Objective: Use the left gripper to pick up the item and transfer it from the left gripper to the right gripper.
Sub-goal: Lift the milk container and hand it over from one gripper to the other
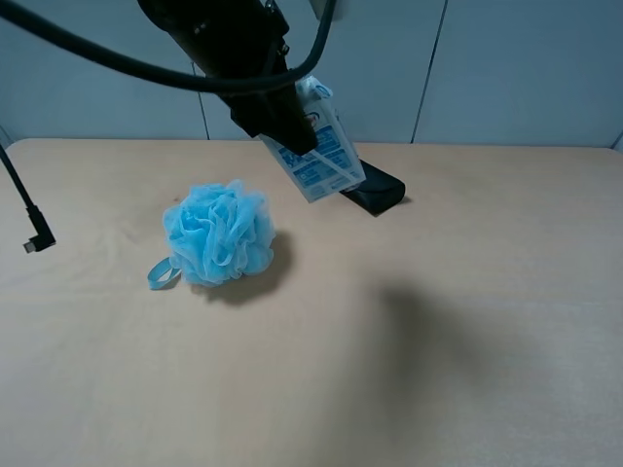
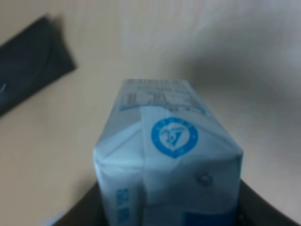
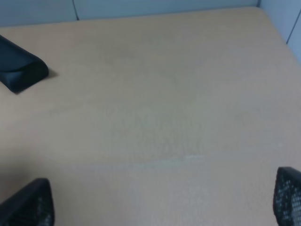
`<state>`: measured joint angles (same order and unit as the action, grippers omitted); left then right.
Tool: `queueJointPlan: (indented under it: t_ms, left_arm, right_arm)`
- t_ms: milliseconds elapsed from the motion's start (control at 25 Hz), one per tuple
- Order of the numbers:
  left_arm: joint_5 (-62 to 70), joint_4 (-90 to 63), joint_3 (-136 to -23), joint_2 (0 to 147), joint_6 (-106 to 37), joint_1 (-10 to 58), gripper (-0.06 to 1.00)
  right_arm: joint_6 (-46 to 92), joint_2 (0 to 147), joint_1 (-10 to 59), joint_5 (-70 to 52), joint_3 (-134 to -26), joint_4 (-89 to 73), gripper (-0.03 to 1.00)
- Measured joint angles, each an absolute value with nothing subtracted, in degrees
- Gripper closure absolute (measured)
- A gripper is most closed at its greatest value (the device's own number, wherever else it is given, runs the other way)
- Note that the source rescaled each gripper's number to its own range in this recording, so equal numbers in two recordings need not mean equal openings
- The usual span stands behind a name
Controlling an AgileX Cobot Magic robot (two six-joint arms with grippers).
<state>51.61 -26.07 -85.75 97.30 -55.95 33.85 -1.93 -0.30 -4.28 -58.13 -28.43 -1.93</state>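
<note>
Left gripper: we see the left gripper [image 1: 292, 134] clamped on the item [image 1: 326, 161] near its gabled top, so the carton hangs tilted in the air, well clear of the table [image 1: 467, 321].
Right gripper: the right gripper [image 3: 160, 202] has its jaws spread wide with nothing between them. It looks down on bare tabletop, and we cannot find it in the high view.
Done so far: we judge the pick-up finished.
Left to do: the handover has not begun; the right gripper has yet to come to the carton, close on it, and take it as the left lets go.
Carton: coated card, flat faces, crisp folded seams, white with blue print and a round blue emblem.
Fingertips: the right fingertips [image 3: 289, 195] are black, with a fine cross-hatched grip.
Bath puff [image 1: 219, 233]: fluffy gathered blue mesh with a ribbon loop, resting on the table.
Glasses case [image 1: 375, 190]: matte black, long, with rounded ends, lying behind the carton.
Table surface: pale, smooth, wood-toned.
</note>
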Motion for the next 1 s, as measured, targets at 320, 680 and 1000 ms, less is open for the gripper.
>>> queueJointPlan:
  t_ms: [320, 680, 1000]
  left_arm:
    - [55.3, -37.1, -85.7, 97.3, -68.1, 34.0, 0.94]
    - [60.3, -38.4, -85.7, 97.3, -75.9, 34.0, 0.94]
    - [62.3, -38.9, -85.7, 97.3, -82.3, 34.0, 0.94]
  right_arm:
    - [3.0, 2.9, -4.3, -58.1, -28.9, -8.4, -0.03]
    - [24.9, 24.8, 3.3, -52.4, -36.7, -25.8, -0.03]
    - [33.7, 40.0, 25.3, -42.1, -39.6, -26.2, -0.03]
